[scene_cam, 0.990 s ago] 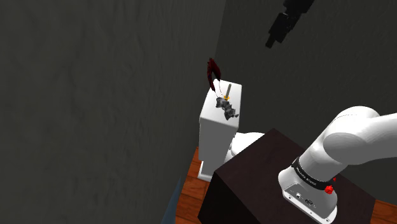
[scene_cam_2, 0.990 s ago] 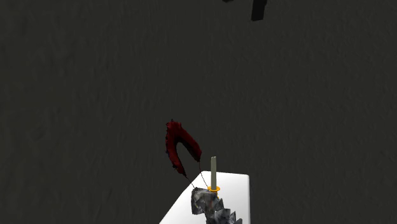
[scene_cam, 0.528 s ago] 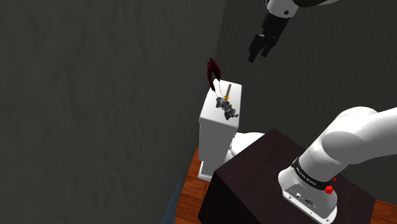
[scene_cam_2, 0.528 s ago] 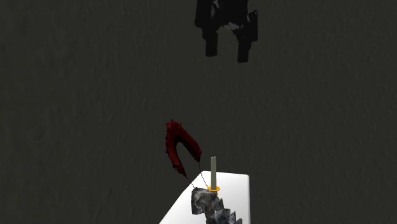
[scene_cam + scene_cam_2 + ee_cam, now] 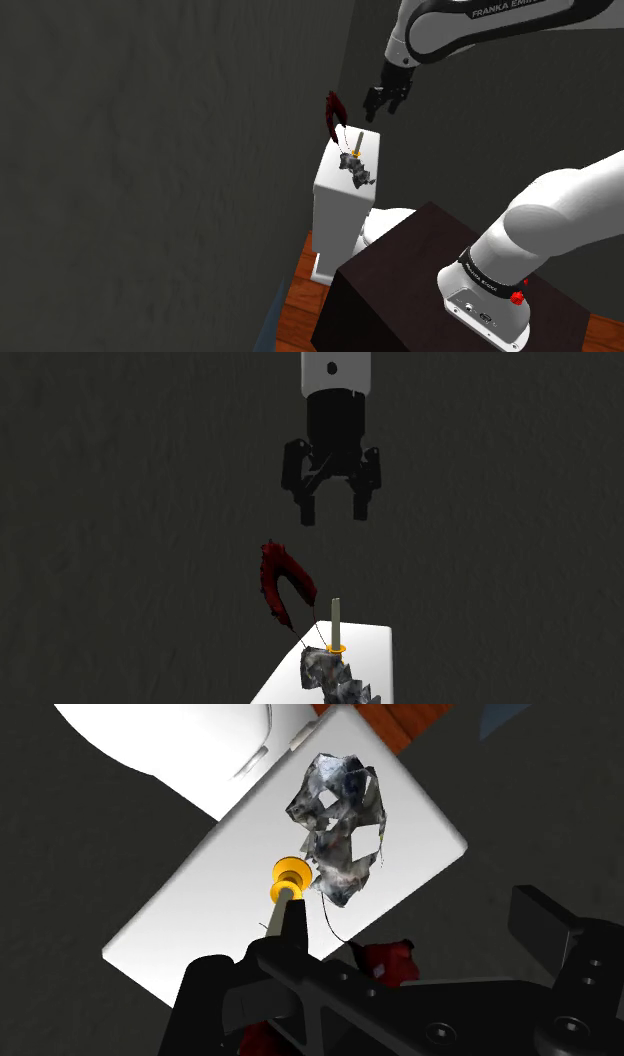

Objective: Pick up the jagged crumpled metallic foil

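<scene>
At white lid point(image 5: 230, 919): one foil point(image 5: 338, 824), one stick point(image 5: 292, 909), one red hook point(image 5: 283, 584).
Foil axis: stick toward bowl point(image 5: 170, 744).
Hand point(image 5: 335, 515): one, fingers point(image 5: 308, 510) apart.

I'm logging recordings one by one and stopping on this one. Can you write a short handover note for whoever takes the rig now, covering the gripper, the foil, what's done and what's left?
Gripper: open and empty, hovering in the air above the white tank, fingers pointing down.
Foil: lying crumpled on the tank's flat top, right beside an upright pale stick with an orange ring. A red curved thing sits just beyond the stick.
Done: the gripper is positioned over the tank; nothing is grasped yet.
Left: lower onto the foil, probably staying clear of the stick, then shut on it and lift.
</scene>
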Robot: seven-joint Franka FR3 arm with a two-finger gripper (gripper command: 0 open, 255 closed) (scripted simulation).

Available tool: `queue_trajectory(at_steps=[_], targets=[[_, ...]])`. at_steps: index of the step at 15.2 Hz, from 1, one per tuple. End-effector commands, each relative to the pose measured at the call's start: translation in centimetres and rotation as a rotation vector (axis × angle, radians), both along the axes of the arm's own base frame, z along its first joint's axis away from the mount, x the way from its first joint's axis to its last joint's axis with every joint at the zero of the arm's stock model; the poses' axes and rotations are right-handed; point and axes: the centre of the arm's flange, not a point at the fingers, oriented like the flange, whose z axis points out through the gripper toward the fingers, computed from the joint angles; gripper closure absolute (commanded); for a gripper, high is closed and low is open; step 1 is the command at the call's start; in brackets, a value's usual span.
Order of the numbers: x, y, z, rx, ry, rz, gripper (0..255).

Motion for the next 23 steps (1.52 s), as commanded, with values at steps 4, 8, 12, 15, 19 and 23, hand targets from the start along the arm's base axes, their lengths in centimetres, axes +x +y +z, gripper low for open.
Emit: queue_trajectory(at_steps=[4, 8, 12, 15, 19, 23], targets=[[3.2, -0.8, -6.1, -0.010, 0.016, -0.071, 0], [5.7, -1.6, -10.8, -0.019, 0.031, -0.128, 0], [8.1, -2.6, -15.5, -0.027, 0.045, -0.184, 0], [9.8, -3.4, -19.1, -0.034, 0.055, -0.226, 0], [10.6, -3.9, -21.9, -0.037, 0.061, -0.247, 0], [10.6, -3.9, -24.0, -0.037, 0.061, -0.247, 0]])
